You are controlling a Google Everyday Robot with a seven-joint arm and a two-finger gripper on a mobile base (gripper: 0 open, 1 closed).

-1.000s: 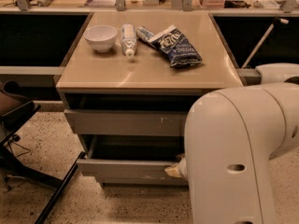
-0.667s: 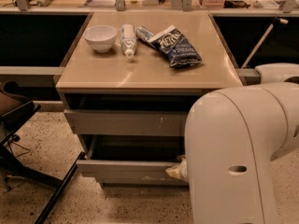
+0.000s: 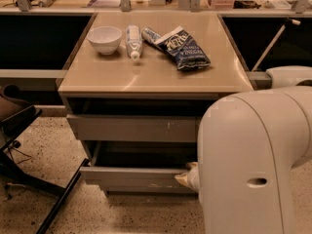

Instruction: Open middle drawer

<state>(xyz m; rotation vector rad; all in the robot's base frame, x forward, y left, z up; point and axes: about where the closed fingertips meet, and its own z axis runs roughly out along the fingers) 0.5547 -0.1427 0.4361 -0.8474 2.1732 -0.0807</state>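
Mostly hidden behind arm (image 3: 253, 160), pincer (image 3: 186, 178) at middle drawer (image 3: 131, 177) (bowl (image 3: 104, 38) above).

counter (image 3: 156, 77): smooth beige top, soft sheen;
bowl (image 3: 104, 38): glossy white, by the counter's back left corner;
tube (image 3: 133, 42): smooth white plastic;
bag (image 3: 184, 48): crinkled shiny film;
middle drawer (image 3: 131, 177): matt grey front; pale chip on lower edge;
arm (image 3: 253, 155): smooth cream plastic shell;
gripper (image 3: 185, 179): matt tan, at the middle drawer's front, right end;
floor (image 3: 48, 145): speckled polished stone

Cabinet top (image 3: 146, 74) carries bowl (image 3: 104, 38), tube (image 3: 133, 41), bag (image 3: 184, 48); hand (image 3: 186, 178) at middle drawer (image 3: 131, 177).
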